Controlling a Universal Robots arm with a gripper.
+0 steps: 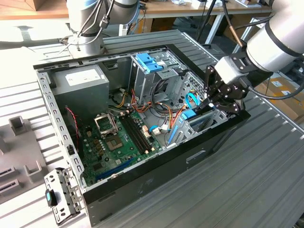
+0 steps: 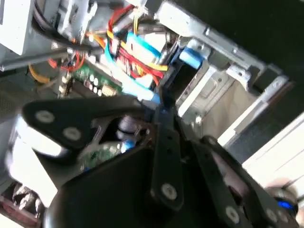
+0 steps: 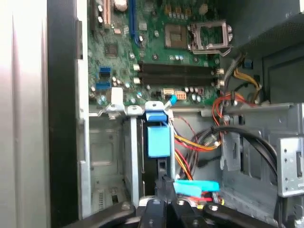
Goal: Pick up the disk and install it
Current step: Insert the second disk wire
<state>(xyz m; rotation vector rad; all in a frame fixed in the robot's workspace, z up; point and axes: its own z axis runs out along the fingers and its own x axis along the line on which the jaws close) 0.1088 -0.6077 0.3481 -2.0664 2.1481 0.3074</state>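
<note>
Gripper (image 1: 209, 102): held at the case's (image 1: 142, 183) 3 o'clock edge in the exterior view, over the drive bay (image 3: 133, 156).
Fingers: drawn together at the tips; nothing is seen clamped between them.
Disk (image 3: 160, 167): taken to be the dark slab standing on edge in the bay slot, under a blue tab (image 3: 157, 140); its label is hidden.
Disk from fingers: straight ahead of the tips, just beyond them; contact cannot be told.
Long axis: judged to run along the slot toward the motherboard (image 1: 118, 142), roughly 2 to 8 o'clock in the exterior view.
</note>
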